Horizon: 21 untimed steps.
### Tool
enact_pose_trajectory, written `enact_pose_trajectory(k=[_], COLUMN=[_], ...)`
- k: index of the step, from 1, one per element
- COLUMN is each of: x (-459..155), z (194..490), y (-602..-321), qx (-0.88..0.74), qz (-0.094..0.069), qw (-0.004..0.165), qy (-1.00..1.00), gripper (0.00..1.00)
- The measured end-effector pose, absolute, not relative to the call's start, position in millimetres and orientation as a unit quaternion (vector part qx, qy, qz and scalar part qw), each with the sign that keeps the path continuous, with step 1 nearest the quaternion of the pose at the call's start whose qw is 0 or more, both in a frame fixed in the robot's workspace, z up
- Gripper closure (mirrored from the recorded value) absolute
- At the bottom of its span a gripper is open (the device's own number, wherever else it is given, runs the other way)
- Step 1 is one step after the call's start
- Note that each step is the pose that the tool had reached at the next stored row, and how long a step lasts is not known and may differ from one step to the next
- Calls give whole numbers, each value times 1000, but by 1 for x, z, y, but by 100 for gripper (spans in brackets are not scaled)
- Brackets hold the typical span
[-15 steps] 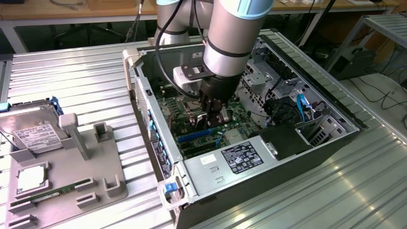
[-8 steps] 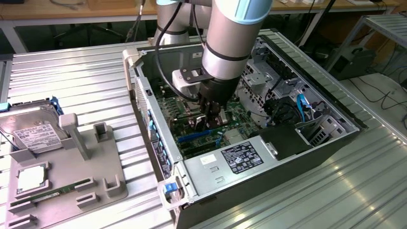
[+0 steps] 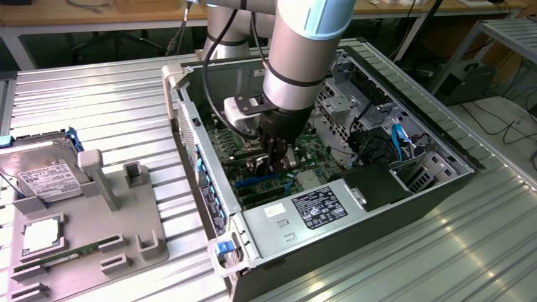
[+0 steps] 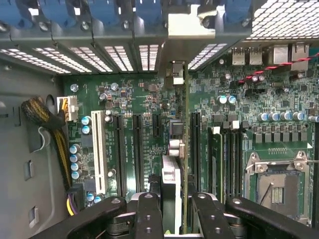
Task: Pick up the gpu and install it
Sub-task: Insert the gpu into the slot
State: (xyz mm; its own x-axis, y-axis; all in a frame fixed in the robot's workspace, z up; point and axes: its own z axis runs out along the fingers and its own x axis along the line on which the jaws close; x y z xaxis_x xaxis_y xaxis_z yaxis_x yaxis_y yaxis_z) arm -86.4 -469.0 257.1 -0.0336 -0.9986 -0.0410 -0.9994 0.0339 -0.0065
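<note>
The gripper (image 4: 174, 201) gripped the gpu (image 4: 171, 175)
Its fingers (image 4: 148, 214) pinched it edge-on over the motherboard (image 4: 130, 102), inside the computer case (image 3: 190, 121).

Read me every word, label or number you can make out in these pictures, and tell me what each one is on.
No text is legible.
Power supply label: black with white print, too blurred to read.
Hard drive label: white, print too small.
Motherboard: markings too small.
gpu held in the pincer: no readable print.
</note>
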Motion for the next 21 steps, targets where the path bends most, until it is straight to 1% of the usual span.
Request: enact_pose_trajectory(k=[21], x=[-89], z=[250], y=[-469], qx=[-694], qz=[15], qw=[15], qy=[720], gripper=[71])
